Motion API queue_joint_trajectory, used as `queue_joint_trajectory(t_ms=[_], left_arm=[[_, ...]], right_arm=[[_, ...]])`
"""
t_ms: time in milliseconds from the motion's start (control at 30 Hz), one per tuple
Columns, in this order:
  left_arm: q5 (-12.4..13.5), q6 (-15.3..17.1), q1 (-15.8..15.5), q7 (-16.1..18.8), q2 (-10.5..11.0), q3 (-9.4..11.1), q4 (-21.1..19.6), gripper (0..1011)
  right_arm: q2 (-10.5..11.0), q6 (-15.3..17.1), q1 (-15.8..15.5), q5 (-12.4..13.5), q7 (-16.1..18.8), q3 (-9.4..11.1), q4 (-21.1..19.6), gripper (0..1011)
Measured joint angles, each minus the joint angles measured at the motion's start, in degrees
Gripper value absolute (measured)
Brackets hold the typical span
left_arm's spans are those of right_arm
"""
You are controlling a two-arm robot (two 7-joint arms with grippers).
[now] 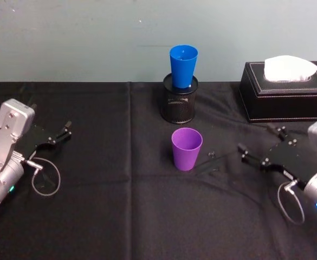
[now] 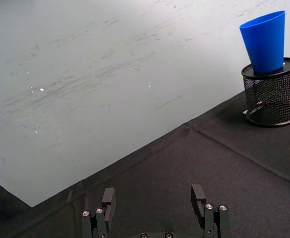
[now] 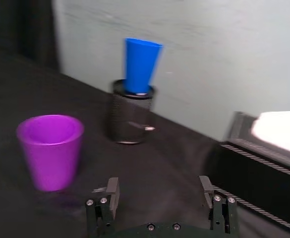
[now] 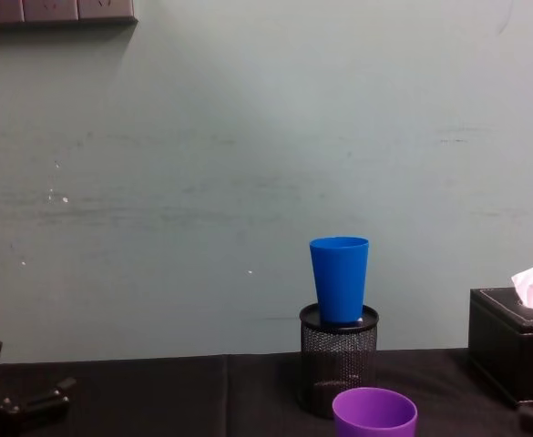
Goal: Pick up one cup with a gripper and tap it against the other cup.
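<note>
Both grippers spread wide, purple cup free at mid-table.
The left gripper [image 2: 153,196] at 9 o'clock and the right gripper [image 3: 158,191] at 3 o'clock flank the purple cup [image 1: 186,149], fingers apart, empty. Bare black cloth [image 1: 120,206] rings the upright cup. At its 12 o'clock the blue cup [image 1: 183,66] stands on a mesh pen holder [image 1: 178,103]; a tissue box [image 1: 285,97] sits at 2 o'clock by the far edge.

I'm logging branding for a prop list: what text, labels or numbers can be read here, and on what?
No text can be read.
Purple cup, blue cup, mesh pen holder, tissue box: plain, no lettering.
Left tool, right tool: any marking too small to read.
</note>
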Motion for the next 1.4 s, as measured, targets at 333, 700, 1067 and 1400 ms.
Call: queue_joint_trajectory(t_ms=[333, 700, 1067, 1400], left_arm=[[0.0, 0.0, 0.0, 0.0, 0.0, 0.0, 0.0, 1005], [0.0, 0.0, 0.0, 0.0, 0.0, 0.0, 0.0, 1005], [0.0, 0.0, 0.0, 0.0, 0.0, 0.0, 0.0, 1005], [0.0, 0.0, 0.0, 0.0, 0.0, 0.0, 0.0, 1005]], right_arm=[[-0.28, -1.37, -0.17, 4.97, 14.25, -2.17, 0.63, 1004], [-4.38, 0.66, 3.15, 4.62, 20.06, -4.5, 2.89, 1004], [-8.35, 1.0, 5.58, 2.42, 19.04, -3.99, 7.07, 1004], [-11.02, 1.32, 7.0, 2.27, 20.29, -3.3, 10.0, 1004]])
